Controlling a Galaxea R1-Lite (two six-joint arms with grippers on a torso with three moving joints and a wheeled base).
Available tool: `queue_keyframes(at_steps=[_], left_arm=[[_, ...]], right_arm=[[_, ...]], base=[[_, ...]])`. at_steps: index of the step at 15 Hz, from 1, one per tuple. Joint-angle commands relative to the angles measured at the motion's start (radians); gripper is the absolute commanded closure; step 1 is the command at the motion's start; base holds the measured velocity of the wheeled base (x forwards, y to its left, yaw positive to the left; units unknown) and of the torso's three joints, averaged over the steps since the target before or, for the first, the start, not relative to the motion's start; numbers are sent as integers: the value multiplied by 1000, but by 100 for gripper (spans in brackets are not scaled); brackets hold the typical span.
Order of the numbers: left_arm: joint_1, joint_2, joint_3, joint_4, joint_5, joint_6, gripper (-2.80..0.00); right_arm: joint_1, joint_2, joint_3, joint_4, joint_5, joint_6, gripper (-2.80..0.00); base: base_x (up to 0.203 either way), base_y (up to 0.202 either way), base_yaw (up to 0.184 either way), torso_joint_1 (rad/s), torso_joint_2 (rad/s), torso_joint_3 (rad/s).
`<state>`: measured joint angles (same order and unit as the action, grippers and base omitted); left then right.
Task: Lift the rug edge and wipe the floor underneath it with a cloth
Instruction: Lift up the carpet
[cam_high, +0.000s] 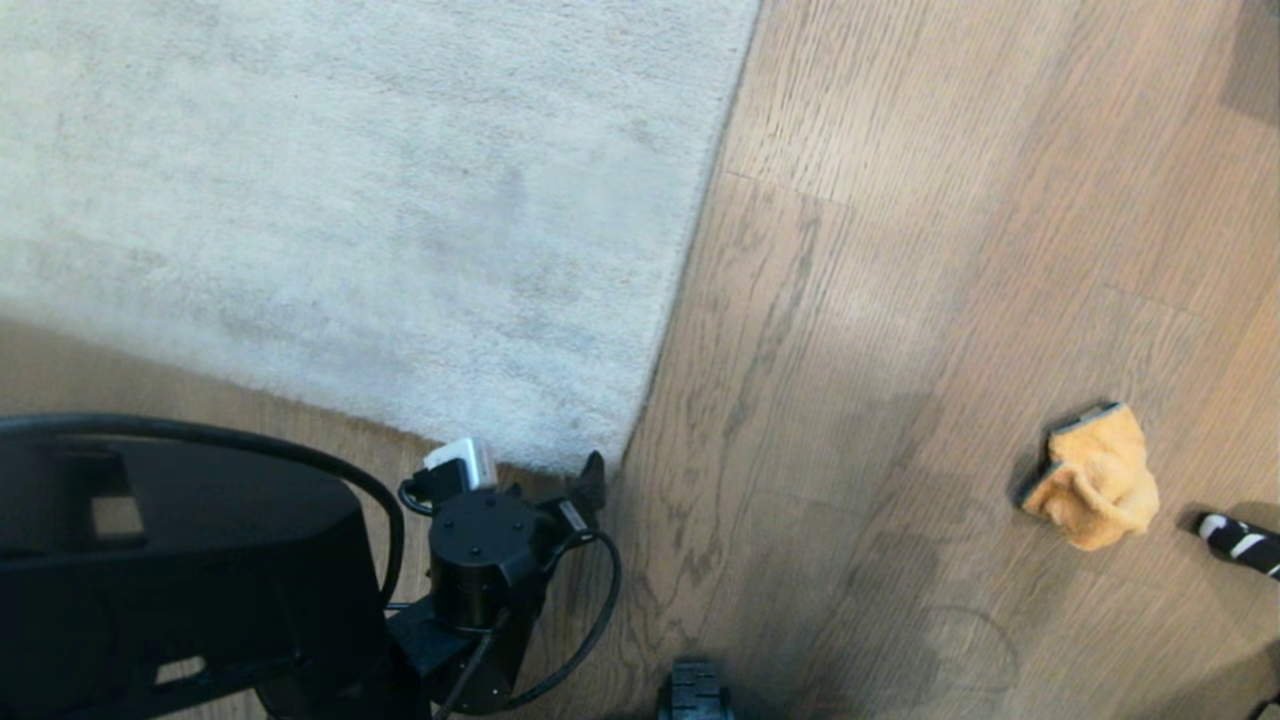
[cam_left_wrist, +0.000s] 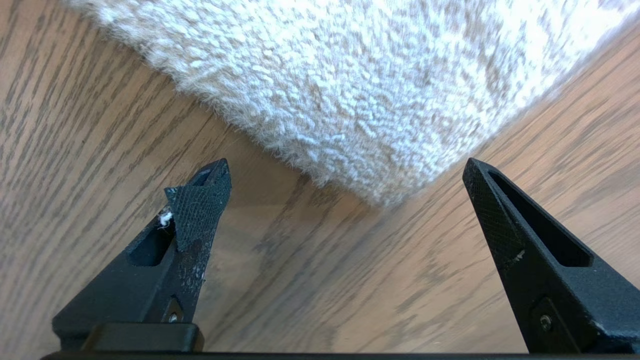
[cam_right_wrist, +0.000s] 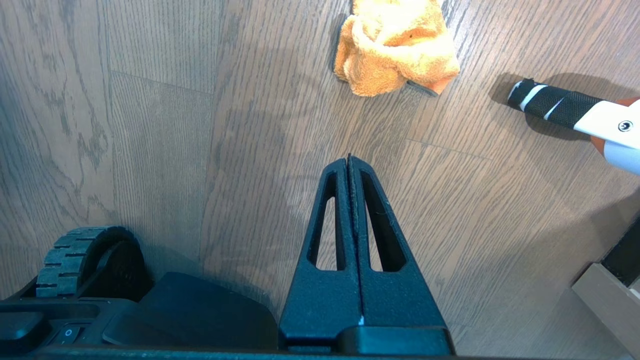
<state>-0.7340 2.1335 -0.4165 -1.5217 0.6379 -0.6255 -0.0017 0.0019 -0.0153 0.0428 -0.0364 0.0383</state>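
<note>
The rug (cam_high: 330, 200) lies flat on the floor (cam_high: 900, 300), a pale grey short-pile sheet with mottled shading; we see one corner of it, its right edge running away from that corner on a slight diagonal and its near edge slanting off to our left. In our left wrist view the pile looks tufted and fuzzy along the border, and the corner (cam_left_wrist: 385, 195) points toward the gap of our left gripper (cam_left_wrist: 350, 170), whose two black wedge-shaped fingers stand wide apart over bare planks, holding nothing; one finger pad (cam_left_wrist: 200, 210) is peeling and carries a fleck of white fluff. The planks are grey-brown wood with dark wavy grain. The cloth (cam_high: 1095, 478), a crumpled orange-yellow microfibre rag with dark edging, sits on the floor well to the right of the rug. Our right gripper (cam_right_wrist: 349, 160) hangs above the floor, fingers pressed together and empty, near the cloth. A black-and-white handle (cam_right_wrist: 555, 106) lies just beside the cloth.
</note>
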Motion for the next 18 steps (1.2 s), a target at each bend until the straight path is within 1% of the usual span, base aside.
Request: queue_keyframes(at_steps=[1,6,10,14,18], left_arm=[[2,23,-8,-48,5,6,-280],[4,73,-53,-48,4,11,-280],[24,93,-95,-48,4,50,-280],[42,101,-143,-48,3,74,-280],[44,94,-169,-48,2,81,-280]], right_arm=[[0,0,0,0,0,0,0],[0,0,0,0,0,0,0],[0,0,0,0,0,0,0],[0,0,0,0,0,0,0],[0,0,0,0,0,0,0]], base=[[0,0,0,0,0,0],[0,0,0,0,0,0],[0,0,0,0,0,0],[0,0,0,0,0,0],[0,0,0,0,0,0]])
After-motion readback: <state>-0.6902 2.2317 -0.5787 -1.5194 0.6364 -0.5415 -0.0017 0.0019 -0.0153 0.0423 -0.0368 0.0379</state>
